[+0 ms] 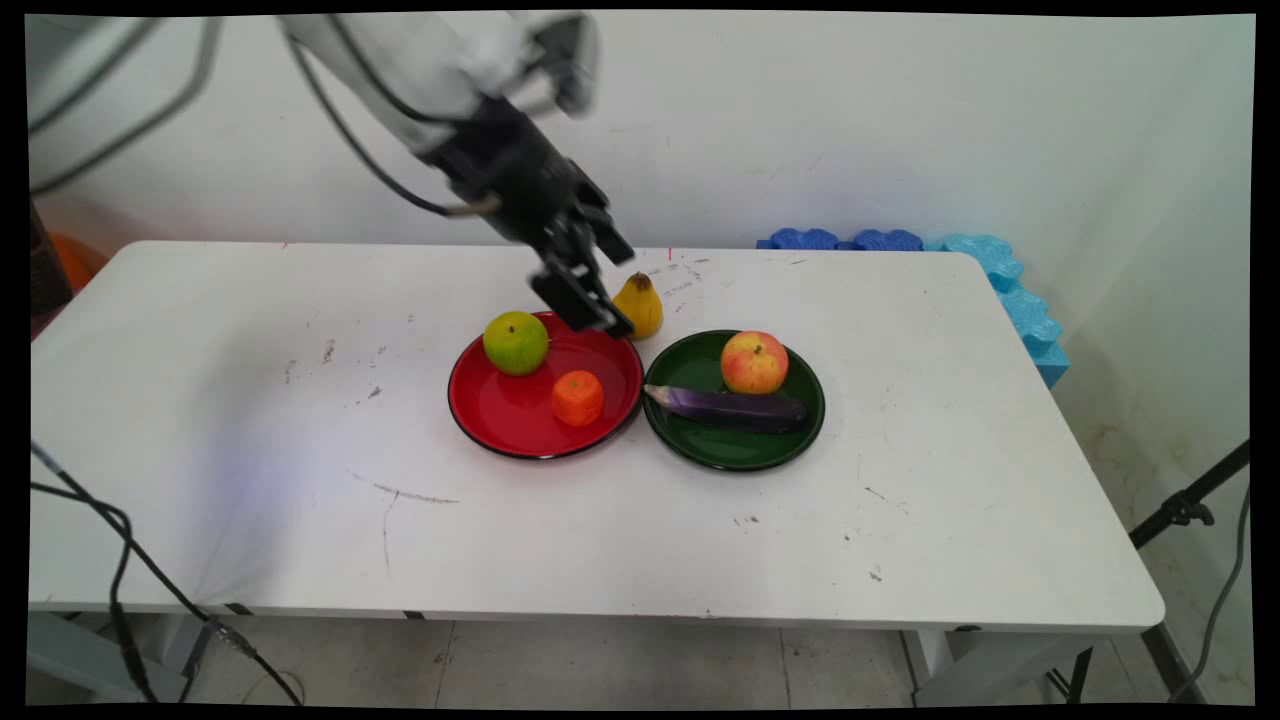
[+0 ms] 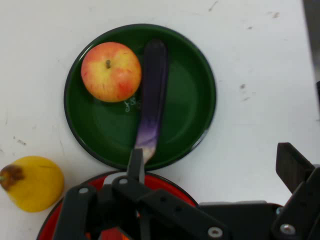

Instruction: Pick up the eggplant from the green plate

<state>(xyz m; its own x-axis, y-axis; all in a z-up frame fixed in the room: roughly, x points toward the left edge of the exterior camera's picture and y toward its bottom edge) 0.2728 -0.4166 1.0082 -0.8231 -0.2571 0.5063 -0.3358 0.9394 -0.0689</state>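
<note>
Faintly, white scrawl marks the green plate (image 2: 195, 100), unreadable.

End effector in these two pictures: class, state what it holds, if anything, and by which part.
Nothing is held. The end effector is open above the far rim of the red plate, beside the yellow pear.

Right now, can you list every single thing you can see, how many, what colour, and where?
Red plate: one, red, table middle, left of the green plate.
Green apple: one, green, on the red plate.
Orange fruit: one, orange, on the red plate.
Green plate: one, dark green, right of the red plate.
Red-yellow apple: one, on the green plate.
Eggplant: one, purple, on the green plate.
Pear: one, yellow, on the table behind the plates.
Foam mats: blue, by the wall.
Table: one, white.
Pincer: one, black, open, above the red plate's far rim, beside the pear.
</note>
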